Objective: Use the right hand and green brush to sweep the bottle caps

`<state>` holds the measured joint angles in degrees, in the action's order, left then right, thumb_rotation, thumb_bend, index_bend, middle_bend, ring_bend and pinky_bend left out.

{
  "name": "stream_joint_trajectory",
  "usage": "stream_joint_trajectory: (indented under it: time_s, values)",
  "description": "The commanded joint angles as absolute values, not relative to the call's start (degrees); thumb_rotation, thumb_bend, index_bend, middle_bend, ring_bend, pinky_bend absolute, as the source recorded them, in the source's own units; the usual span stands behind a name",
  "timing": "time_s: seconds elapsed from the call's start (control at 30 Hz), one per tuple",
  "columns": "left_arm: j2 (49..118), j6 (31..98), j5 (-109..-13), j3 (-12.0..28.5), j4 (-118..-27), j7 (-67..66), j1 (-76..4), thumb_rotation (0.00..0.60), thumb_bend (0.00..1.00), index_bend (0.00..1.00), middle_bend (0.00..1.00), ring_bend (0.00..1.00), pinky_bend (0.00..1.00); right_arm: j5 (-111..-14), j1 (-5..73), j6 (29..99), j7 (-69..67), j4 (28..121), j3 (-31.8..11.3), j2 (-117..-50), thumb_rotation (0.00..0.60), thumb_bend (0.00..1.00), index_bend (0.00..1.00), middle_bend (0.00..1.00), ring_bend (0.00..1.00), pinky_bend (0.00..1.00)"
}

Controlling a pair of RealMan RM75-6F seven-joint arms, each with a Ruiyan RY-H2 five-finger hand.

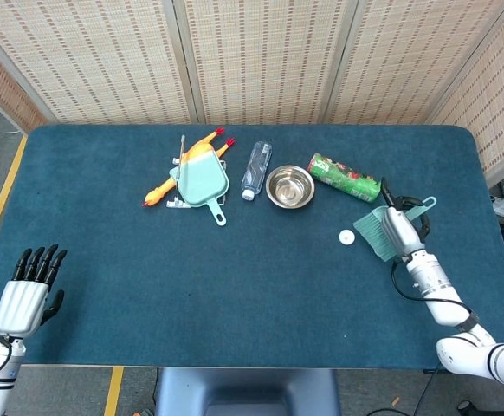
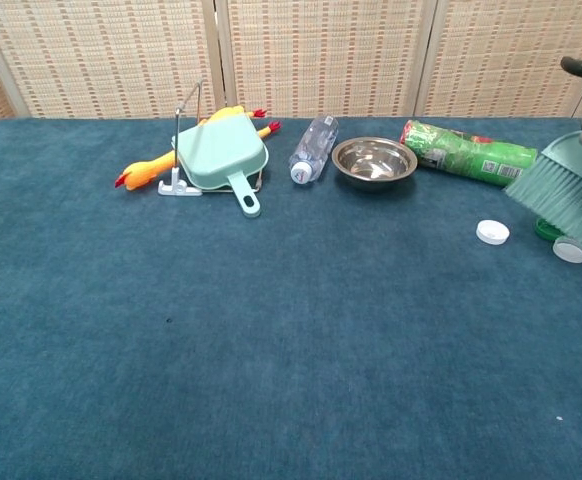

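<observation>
Right robot hand (image 1: 397,230) grips the green brush (image 1: 376,232), bristles raised beside a white bottle cap (image 1: 347,237); left robot hand (image 1: 29,290) rests spread.

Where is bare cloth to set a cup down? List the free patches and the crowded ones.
Free: the wide near stretch of the table, from the dustpan and bowl forward to the front edge, and the left end near the left hand. Crowded: the back row with the toy chicken, bottle and green tube, and the right side around the brush, right hand and caps.
</observation>
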<state>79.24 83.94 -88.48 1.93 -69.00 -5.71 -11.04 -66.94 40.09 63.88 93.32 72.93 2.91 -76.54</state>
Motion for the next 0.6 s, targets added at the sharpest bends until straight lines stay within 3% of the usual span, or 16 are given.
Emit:
stream_joint_trajectory:
  time_s: [0.03,0.37,0.6]
  values:
    - [79.0,84.1,-88.6,1.9,-69.1,-5.4,-11.0,0.6,0.45,0.0,0.0,0.0,0.05,-67.3,41.6,63.8,94.7,74.2,1.2,-77.6,0.6,0.42,0.89,0.84,0.55,0.0]
    - [79.7,85.0,-88.7,2.0,-69.7,-5.9,-10.7,0.6,0.45,0.0,0.0,0.0,0.05,-61.6,45.1,60.6,108.0,67.7,0.7,-88.9,0.6,0.42,0.89,0.84,0.55,0.0]
    - [79.2,84.6,-88.6,1.9,-69.5,-4.8,-10.7,0.6,0.45,0.0,0.0,0.0,0.05,-57.5,45.1,61.0,113.3,62.4,1.1,-92.0,0.6,0.42,0.89,0.84,0.55,0.0]
